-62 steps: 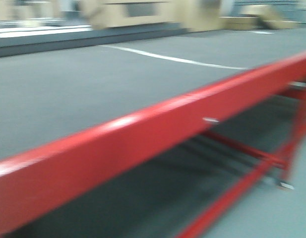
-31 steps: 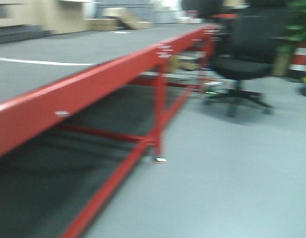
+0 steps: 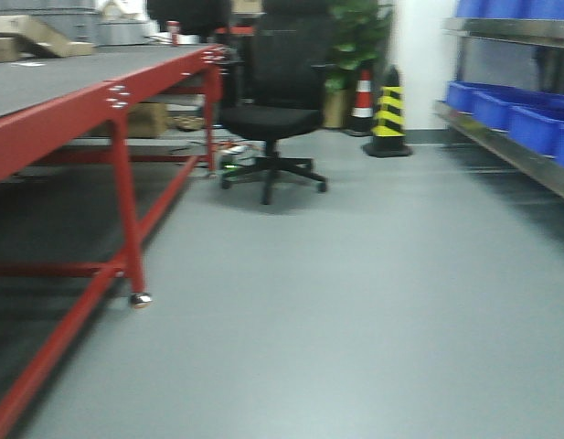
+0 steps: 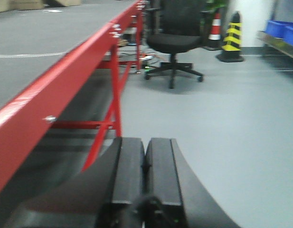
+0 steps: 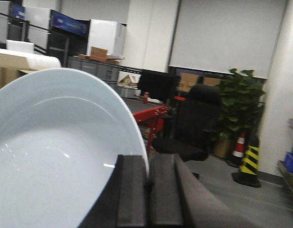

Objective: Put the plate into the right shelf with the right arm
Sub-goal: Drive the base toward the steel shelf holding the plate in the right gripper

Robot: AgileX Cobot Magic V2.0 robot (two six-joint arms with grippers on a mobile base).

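The white plate (image 5: pixel 56 152) fills the left of the right wrist view, held upright by its rim. My right gripper (image 5: pixel 147 166) is shut on that rim, one dark finger on each side. My left gripper (image 4: pixel 145 145) is shut and empty, pointing along the floor beside the red table. The right shelf (image 3: pixel 528 151) shows at the right edge of the front view: a steel rail carrying blue bins (image 3: pixel 515 119), with another rail above. Its bins also show far off in the left wrist view (image 4: pixel 281 31). Neither gripper shows in the front view.
A red-framed table with a dark top (image 3: pixel 108 101) runs along the left. A black office chair (image 3: pixel 277 119) stands ahead on the grey floor. A yellow-black cone (image 3: pixel 388 114), a red-white cone (image 3: pixel 362 96) and a potted plant (image 3: pixel 355 37) stand by the far wall.
The front view has swung to the right: the red table has slid from filling the frame to the left side, and the chair, cones and steel shelf have come into view.
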